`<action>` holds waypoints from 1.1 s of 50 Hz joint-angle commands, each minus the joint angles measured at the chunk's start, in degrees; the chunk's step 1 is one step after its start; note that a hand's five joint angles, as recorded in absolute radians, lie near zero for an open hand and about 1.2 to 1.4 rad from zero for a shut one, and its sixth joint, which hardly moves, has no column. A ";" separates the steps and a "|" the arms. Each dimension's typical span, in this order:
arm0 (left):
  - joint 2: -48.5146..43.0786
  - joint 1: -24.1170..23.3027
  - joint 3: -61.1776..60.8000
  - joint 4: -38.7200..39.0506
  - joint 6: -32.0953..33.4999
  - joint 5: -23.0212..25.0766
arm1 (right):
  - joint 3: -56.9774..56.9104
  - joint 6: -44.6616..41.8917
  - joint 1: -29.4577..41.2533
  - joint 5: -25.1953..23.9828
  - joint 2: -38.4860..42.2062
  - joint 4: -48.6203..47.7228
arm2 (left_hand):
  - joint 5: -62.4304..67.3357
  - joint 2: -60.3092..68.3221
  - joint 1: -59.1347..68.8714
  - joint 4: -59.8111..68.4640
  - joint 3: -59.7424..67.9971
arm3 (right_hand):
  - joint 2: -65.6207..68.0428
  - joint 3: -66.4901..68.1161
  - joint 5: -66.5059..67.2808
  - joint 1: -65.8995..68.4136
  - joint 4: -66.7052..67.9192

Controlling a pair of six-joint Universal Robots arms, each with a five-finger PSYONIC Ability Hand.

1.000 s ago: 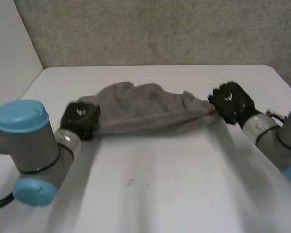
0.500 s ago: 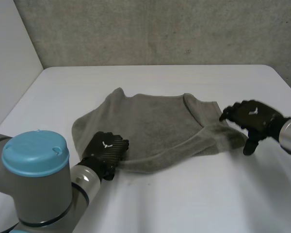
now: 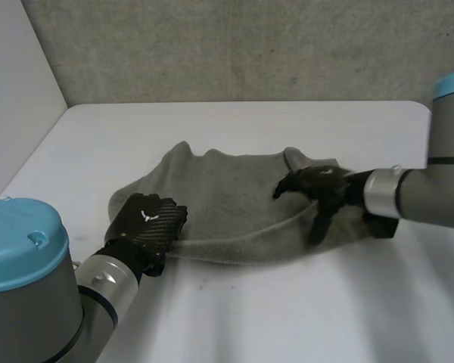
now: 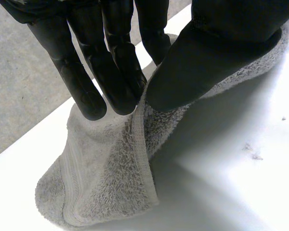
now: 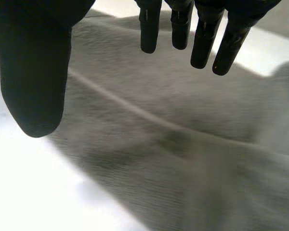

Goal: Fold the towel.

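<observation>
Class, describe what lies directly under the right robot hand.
Under the right robot hand, fingers straight and spread, lies the grey towel, a hemmed edge running across it. The white table beneath that part is covered by the towel, so nothing there can be seen.

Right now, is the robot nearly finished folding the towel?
About halfway, I think. Done: the towel lies on the table doubled over once, a bit lumpy. In hand: the left hand pinches its near left corner between fingers and thumb; the right hand is open over the right end, holding nothing. Left: letting go, flattening it, probably another fold.
</observation>
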 commanded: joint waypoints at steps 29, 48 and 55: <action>2.37 4.71 -2.32 -1.06 0.78 0.50 | -10.40 -2.61 5.62 0.93 11.15 4.71 | 10.53 10.22 11.42 10.27 10.34 | 41.11 39.87 39.07 40.42 40.00; -14.40 10.95 10.74 8.94 0.95 0.85 | -19.54 -11.50 5.71 10.33 7.49 -9.55 | 10.53 10.22 11.42 10.27 10.34 | 65.81 64.56 63.77 65.11 64.70; -14.59 14.29 23.58 25.18 0.78 1.03 | -12.78 -3.41 5.80 16.57 -3.08 -41.43 | 10.53 10.22 11.42 10.27 10.34 | 65.81 64.56 63.77 65.11 64.70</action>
